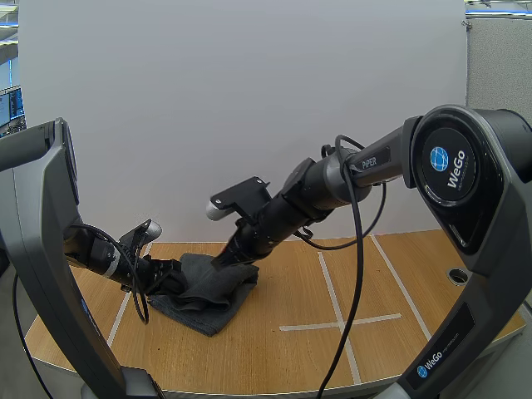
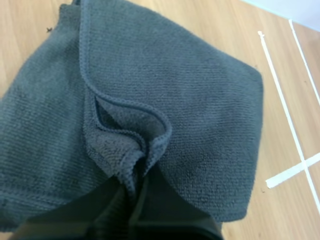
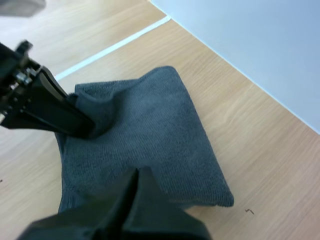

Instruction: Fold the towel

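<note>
I log a wooden table (image 1: 274, 357), light grain; white tape lines (image 1: 339, 322) crossing on it at 4 o'clock from centre in the high view; a round dark hole (image 1: 457, 275) in the tabletop at 3 o'clock; a plain white panel (image 1: 249, 100) upright at 12 o'clock.

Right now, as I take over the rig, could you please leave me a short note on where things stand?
Left tool: shut on the towel, pinching a bunched hemmed edge at its left side.
Right tool: shut and empty near the towel's far side, low over the cloth.
Towel: dark grey, on the wooden table, left of the white tape cross, lying in rumpled layers.
Done: at least one layer is folded over.
Left: probably lay the held edge flat, square the fold, then release the left tool.
</note>
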### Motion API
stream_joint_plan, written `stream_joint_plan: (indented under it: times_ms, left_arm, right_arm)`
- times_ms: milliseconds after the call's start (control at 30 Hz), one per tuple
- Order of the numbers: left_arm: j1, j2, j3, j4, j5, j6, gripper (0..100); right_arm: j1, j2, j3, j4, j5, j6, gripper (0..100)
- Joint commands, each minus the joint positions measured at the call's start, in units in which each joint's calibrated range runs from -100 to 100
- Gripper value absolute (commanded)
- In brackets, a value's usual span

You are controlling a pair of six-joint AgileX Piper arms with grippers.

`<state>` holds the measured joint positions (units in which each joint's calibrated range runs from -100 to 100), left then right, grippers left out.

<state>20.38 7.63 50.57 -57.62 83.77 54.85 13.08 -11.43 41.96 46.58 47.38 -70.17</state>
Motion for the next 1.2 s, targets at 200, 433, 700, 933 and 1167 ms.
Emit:
stream_joint_plan:
  times_ms: [200, 433, 700, 933, 1167]
  left_arm:
    - [0.16, 12.8, -0.3, -5.6, -1.3, 5.3, 0]
    - [0.16, 14.8, -0.3, -5.6, -0.7, 7.5, 0]
    - [0.16, 14.8, -0.3, -7.3, 0.6, 7.9, 0]
    - [0.16, 14.8, -0.3, -7.9, 5.8, 8.3, 0]
    - [0.16, 14.5, -0.3, -6.4, 8.0, 8.3, 36]
  right_arm:
    - [0.7, 5.1, -1.2, 0.4, -7.1, -1.5, 0]
    - [0.0, 7.4, -0.7, 0.1, -4.5, 0.3, 0]
    - [-1.5, 7.6, -0.9, 3.1, -5.1, 0.7, 66]
    - [0.3, 10.1, -5.0, 8.5, -6.0, -1.8, 51]
    - [1.6, 15.9, -7.3, 9.4, -6.9, -1.8, 14]
